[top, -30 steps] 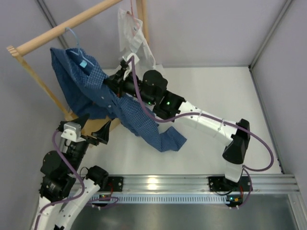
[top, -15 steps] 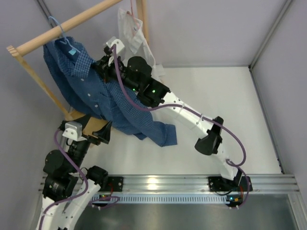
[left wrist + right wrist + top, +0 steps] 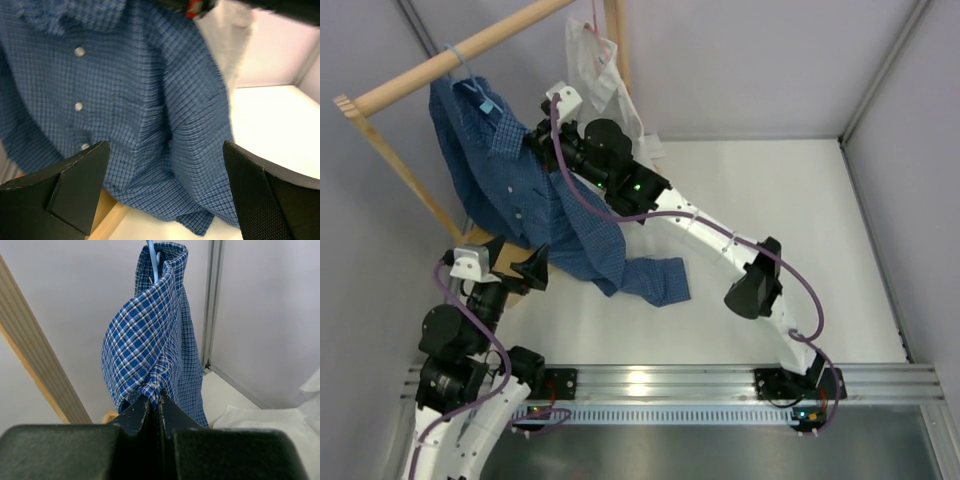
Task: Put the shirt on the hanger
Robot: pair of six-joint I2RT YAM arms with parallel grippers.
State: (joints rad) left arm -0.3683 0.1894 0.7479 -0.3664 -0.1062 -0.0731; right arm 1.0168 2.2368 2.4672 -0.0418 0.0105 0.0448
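- The shirt [image 3: 535, 200] hangs from the hanger [image 3: 153, 257], and its lower end trails onto the white table [image 3: 770, 220].
- The hanger's hook seems to sit over the wooden rail [image 3: 510, 27], though the overhead view is too small to be sure.
- Cloth hides most of the wire; only the top shows above the collar.
- The right gripper [image 3: 154, 399] is pinched tight on a fold of the shirt just below the collar.
- The left gripper [image 3: 165, 150] stands spread wide and holds nothing. It is low in front of the buttoned front, with its fingers [image 3: 80, 172] clear of the cloth.
- A white shirt [image 3: 595, 60] hangs farther along the rail, behind the right arm.
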